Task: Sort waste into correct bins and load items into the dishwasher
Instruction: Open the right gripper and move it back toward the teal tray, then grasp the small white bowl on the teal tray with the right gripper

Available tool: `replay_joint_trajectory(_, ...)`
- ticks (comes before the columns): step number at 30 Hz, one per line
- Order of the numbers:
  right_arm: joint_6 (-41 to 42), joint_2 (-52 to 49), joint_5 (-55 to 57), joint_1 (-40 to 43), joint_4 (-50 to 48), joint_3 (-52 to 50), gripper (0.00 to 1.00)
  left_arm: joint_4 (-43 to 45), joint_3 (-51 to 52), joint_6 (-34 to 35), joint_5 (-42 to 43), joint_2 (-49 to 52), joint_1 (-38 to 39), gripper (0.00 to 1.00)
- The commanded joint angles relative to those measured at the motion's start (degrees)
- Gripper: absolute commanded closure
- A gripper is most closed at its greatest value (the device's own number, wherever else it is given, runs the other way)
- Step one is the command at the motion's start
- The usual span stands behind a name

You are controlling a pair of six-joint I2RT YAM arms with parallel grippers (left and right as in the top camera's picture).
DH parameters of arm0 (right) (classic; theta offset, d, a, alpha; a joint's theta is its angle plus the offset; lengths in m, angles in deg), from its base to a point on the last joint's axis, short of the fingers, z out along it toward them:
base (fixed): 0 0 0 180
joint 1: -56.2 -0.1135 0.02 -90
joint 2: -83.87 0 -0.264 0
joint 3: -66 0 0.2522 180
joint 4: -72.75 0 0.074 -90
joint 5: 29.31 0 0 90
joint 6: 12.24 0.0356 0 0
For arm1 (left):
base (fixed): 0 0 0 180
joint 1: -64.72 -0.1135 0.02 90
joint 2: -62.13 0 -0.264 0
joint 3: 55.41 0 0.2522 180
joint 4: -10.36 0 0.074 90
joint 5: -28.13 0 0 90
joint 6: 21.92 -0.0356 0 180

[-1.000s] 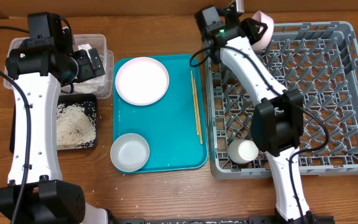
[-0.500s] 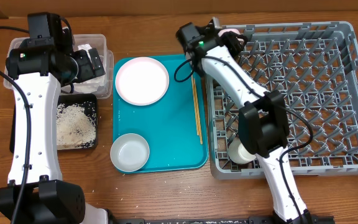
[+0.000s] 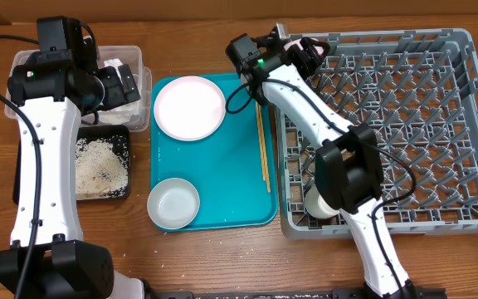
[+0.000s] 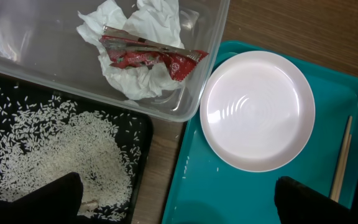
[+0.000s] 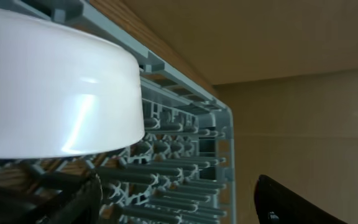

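The right end effector [image 5: 178, 186] is released, its dark fingers spread wide with nothing between them. Just ahead, a smooth, glossy white bowl [image 5: 48, 87] sits on the grey lattice dish rack [image 3: 405, 124], by its far left corner. The right arm stretches across the rack, its wrist turned left. The left end effector [image 4: 179, 186] hangs open above loose rice [image 4: 61, 149] and a round, pale plate [image 4: 257, 109]. A second ago the right end effector held that bowl further right over the rack. The left arm has not moved.
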Motion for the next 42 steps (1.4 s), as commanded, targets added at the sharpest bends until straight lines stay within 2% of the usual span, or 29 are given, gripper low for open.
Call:
replay_joint_trajectory(1, 4.50, 9.99, -11.17, 0.24, 0.13, 0.44, 0.21, -0.15, -0.90, 0.79, -0.22, -0.59, 0.11, 0.00)
replay_joint_trajectory(3, 6.95, 13.03, -18.84, 0.00, 1.11, 0.44, 0.20, -0.17, -0.90, 0.79, -0.22, -0.59, 0.11, 0.00)
replay_joint_trajectory(5, 9.75, 16.35, -31.32, -0.28, 2.49, 0.44, 0.19, -0.17, -0.90, 0.79, -0.22, -0.59, 0.11, 0.00)
replay_joint_trajectory(9, 11.28, 19.91, -67.67, -0.33, 4.61, 0.44, 0.21, -0.17, -0.90, 0.79, -0.22, -0.59, 0.11, 0.00)
replay_joint_trajectory(10, 11.28, 19.89, -81.20, -0.33, 5.18, 0.37, 0.29, -0.17, -0.90, 0.79, -0.22, -0.59, 0.11, 0.00)
replay_joint_trajectory(11, 11.47, 19.58, -88.72, -0.35, 5.27, -0.17, 0.35, -0.17, -0.90, 0.79, -0.22, -0.59, 0.11, 0.00)
replay_joint_trajectory(13, 13.66, 18.93, -95.17, -0.98, 4.94, -2.16, 0.43, -0.17, -0.90, 0.79, -0.22, -0.59, 0.11, 0.00)
replay_joint_trajectory(19, 18.38, 17.57, -94.90, -8.44, -0.37, -14.34, 0.46, -0.17, -0.90, 0.79, -0.22, -0.59, 0.11, 0.00)
replay_joint_trajectory(23, 23.41, 17.49, -87.47, -13.92, -4.98, -22.58, 0.46, -0.17, -0.90, 0.79, -0.22, -0.59, 0.11, 0.00)
replay_joint_trajectory(31, 24.13, 17.09, -85.44, -19.43, -11.39, -30.38, 0.49, -0.17, -0.90, 0.79, -0.22, -0.59, 0.11, 0.00)
replay_joint_trajectory(38, 24.57, 15.15, -83.30, -20.22, -12.46, -30.40, 0.64, -0.17, -0.90, 0.79, -0.22, -0.59, 0.11, 0.00)
replay_joint_trajectory(42, 24.79, 13.09, -85.81, -19.98, -12.22, -30.38, 0.74, -0.17, -0.90, 0.79, -0.22, -0.59, 0.11, 0.00)
